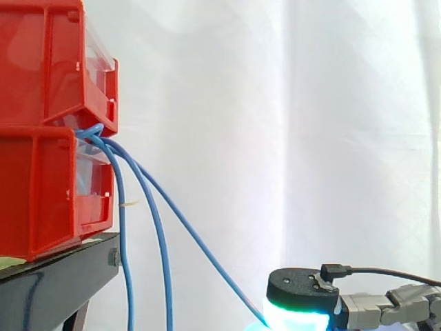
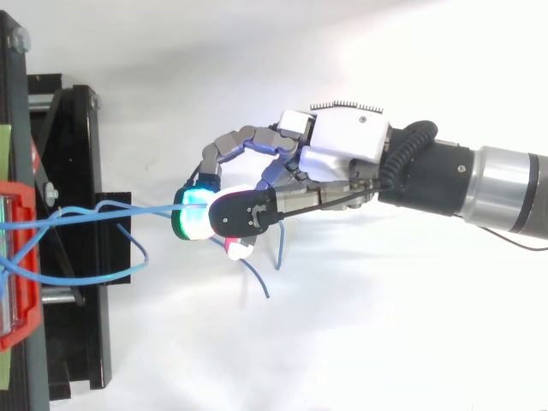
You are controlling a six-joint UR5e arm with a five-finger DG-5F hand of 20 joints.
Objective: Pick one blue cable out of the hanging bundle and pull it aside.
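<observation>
Shows one robot hand (image 2: 342, 150), fingers curled, pinching one blue cable (image 1: 200, 245) between glowing pads (image 2: 195, 214). Shows that cable drawn slantwise out from between two stacked red bins (image 1: 41, 69). Shows two other blue cables (image 1: 122, 234) hanging down past one black stand (image 1: 55, 289).

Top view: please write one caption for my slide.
Robot hand pinching one blue cable, stretched taut from the red bins.

Blue cables (image 1: 123, 241), red bins (image 1: 41, 83), black stand (image 1: 55, 289), white curtain (image 1: 310, 138)
</observation>
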